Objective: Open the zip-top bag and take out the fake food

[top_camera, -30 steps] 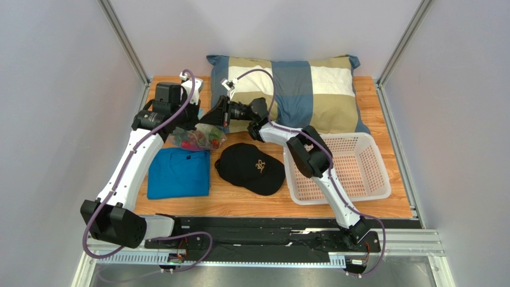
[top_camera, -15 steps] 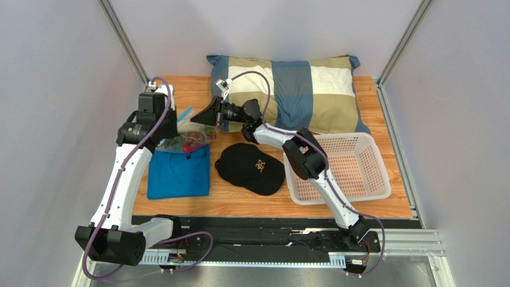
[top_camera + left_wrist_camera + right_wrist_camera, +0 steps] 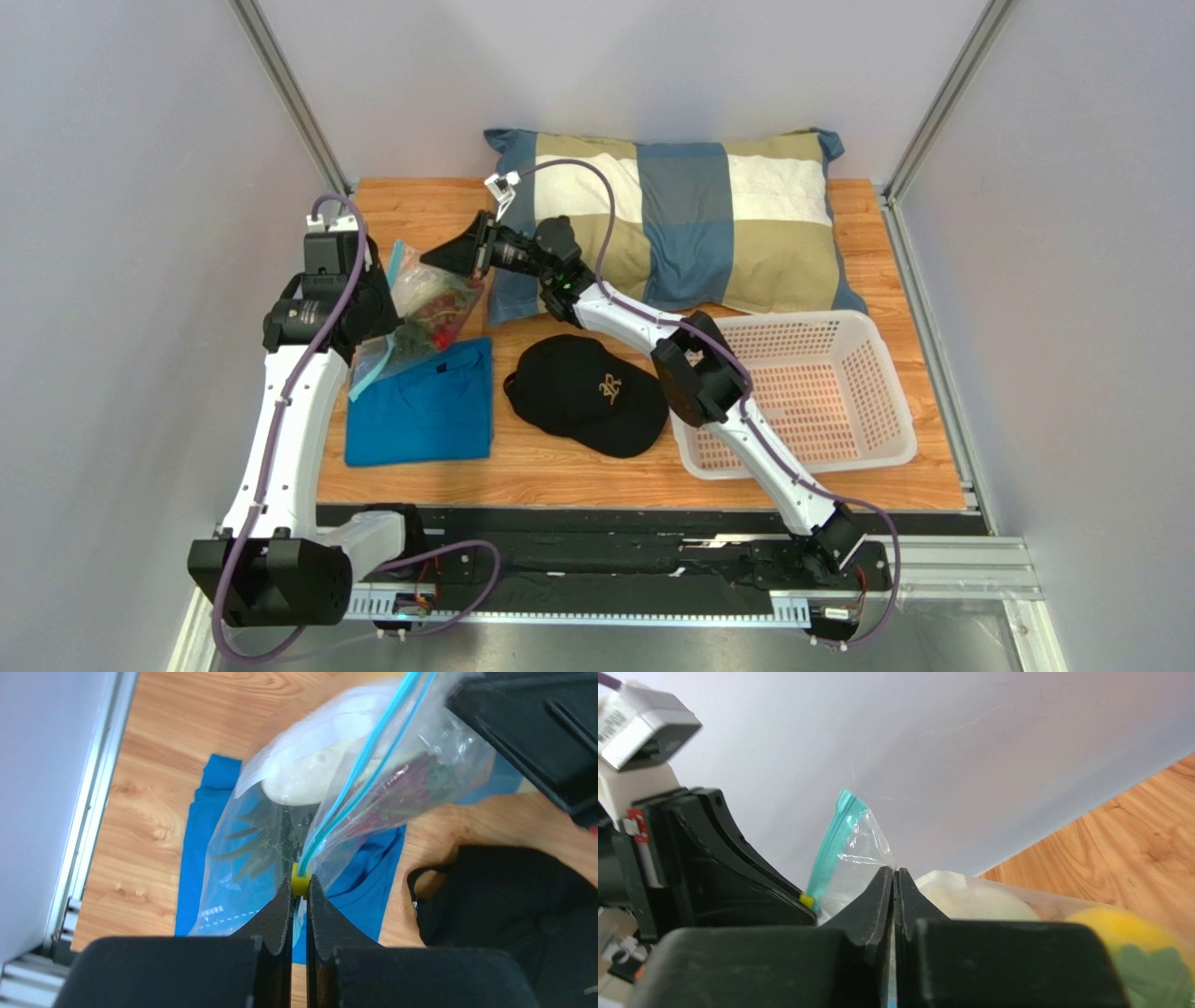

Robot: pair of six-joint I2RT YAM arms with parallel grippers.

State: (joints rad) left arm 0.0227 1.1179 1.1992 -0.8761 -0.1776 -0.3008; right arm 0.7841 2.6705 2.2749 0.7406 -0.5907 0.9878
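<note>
Above the desk's point(image 3: 421, 203) far left, over the blue shirt's point(image 3: 421, 413) far edge, the zip-top bag point(image 3: 421, 297) hangs between both arms, fake food point(image 3: 446, 322) inside. The left gripper point(image 3: 300, 887) pinches a yellow tab point(image 3: 300, 879) on its zip strip point(image 3: 361, 777); the right gripper point(image 3: 894, 876) clamps its edge.

Clear zip-top bag point(image 3: 428, 298), blue shirt point(image 3: 421, 413)

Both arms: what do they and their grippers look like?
Both the left arm and right arm have white link shells, black joints and a purple cable looped alongside. The left gripper and right gripper each have two black, tapered fingers.
</note>
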